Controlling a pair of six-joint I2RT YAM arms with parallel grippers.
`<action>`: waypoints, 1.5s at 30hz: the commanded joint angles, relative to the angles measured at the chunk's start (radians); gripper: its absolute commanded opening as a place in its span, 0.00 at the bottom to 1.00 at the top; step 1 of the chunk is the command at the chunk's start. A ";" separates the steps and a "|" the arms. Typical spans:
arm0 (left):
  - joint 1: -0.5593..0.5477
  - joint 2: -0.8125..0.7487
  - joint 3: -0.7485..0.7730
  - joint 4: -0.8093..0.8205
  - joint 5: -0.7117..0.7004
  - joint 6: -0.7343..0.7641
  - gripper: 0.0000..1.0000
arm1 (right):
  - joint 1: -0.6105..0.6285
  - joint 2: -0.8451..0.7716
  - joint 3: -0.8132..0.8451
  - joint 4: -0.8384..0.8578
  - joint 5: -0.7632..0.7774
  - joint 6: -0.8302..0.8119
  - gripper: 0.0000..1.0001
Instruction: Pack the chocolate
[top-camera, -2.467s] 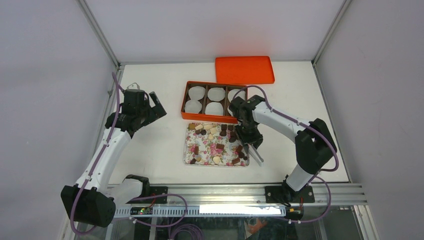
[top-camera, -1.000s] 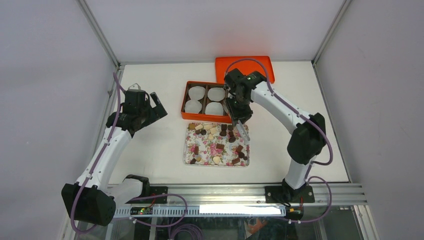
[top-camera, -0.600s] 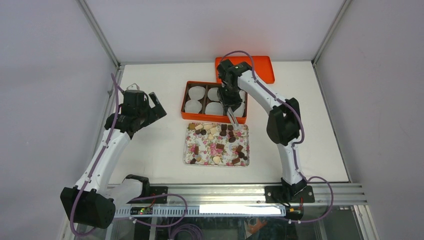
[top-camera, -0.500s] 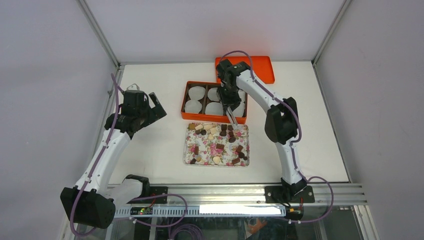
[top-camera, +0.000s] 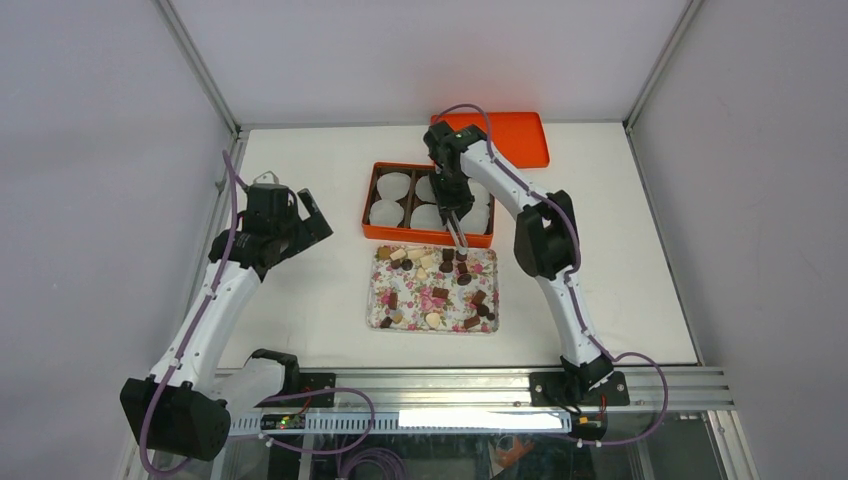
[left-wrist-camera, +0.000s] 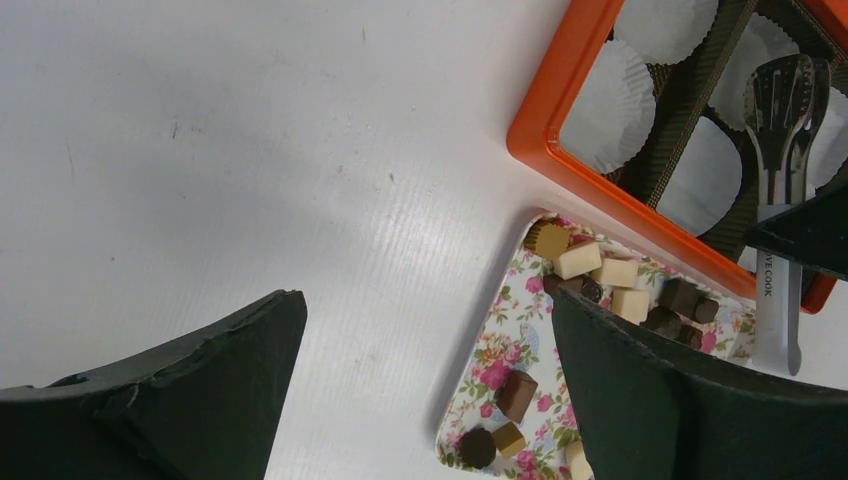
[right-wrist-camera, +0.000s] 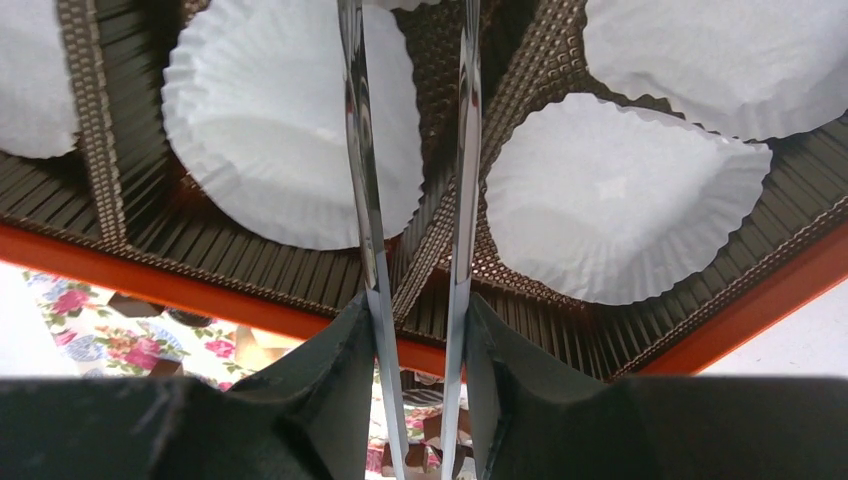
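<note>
**Tongs (left-wrist-camera: 788, 90) point away from the chocolate (left-wrist-camera: 515, 393)**

Left of the orange box (top-camera: 415, 236), the left gripper (top-camera: 315, 213) hangs spread. The chocolate sits on the floral tray (left-wrist-camera: 497, 345) just beside the box's near wall. Over the box, the right gripper (right-wrist-camera: 418, 310), on the nearer arm, pinches the tongs, tips farward above paper cups (right-wrist-camera: 640, 200).

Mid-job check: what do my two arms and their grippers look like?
The left arm and right arm have white links, black joints and a purple cable along each. The left gripper and right gripper have matte black, wedge-shaped fingers.
</note>
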 joint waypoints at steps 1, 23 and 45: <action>-0.006 -0.045 -0.004 0.012 -0.030 -0.007 0.99 | -0.005 0.003 0.051 0.017 0.043 0.015 0.23; -0.006 -0.075 -0.018 0.002 -0.033 -0.011 0.99 | -0.004 -0.046 0.070 0.030 0.027 0.029 0.42; -0.005 -0.001 0.010 0.017 -0.069 0.008 0.99 | 0.117 -0.981 -0.969 0.091 -0.106 0.187 0.39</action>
